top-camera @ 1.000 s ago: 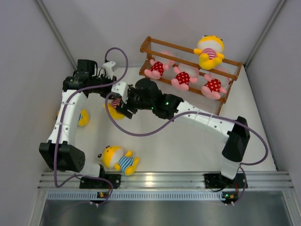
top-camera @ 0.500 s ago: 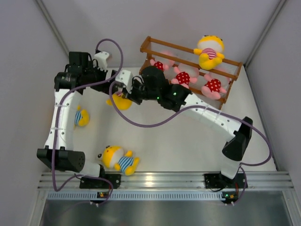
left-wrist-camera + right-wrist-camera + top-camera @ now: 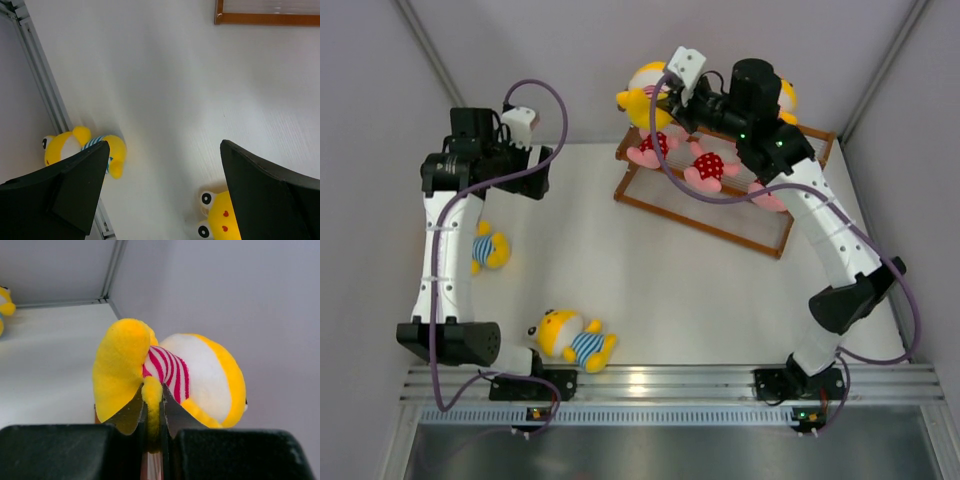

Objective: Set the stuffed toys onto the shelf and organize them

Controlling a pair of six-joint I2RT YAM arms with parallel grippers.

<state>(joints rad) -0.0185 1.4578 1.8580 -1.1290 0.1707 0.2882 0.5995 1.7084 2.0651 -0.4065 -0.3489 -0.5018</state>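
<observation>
While the right claw [image 3: 152,405] is clamped on a pink-striped yellow doll [image 3: 648,92] above the shelf [image 3: 700,226], three pink dolls [image 3: 705,165] sit on it, and two blue-striped dolls [image 3: 570,340] lie on the table [image 3: 670,290] near the empty, wide-apart left claw [image 3: 164,147].

Two arms of the same build. Left arm [image 3: 445,255] and right arm [image 3: 825,225] have glossy white link shells, black motor housings at the joints and a chunky black shoulder block [image 3: 450,340] low on each. A purple cable [image 3: 542,95] runs along each arm. Each wrist carries a small white camera box [image 3: 686,66]. A green LED [image 3: 744,131] is lit on the right arm's black housing. Left end effector [image 3: 162,195] is matte black, with wedge-shaped fingers [image 3: 270,190] and flat inner faces. Right end effector [image 3: 152,405] has the same black finish, thin tapered tips and a blocky body behind.
</observation>
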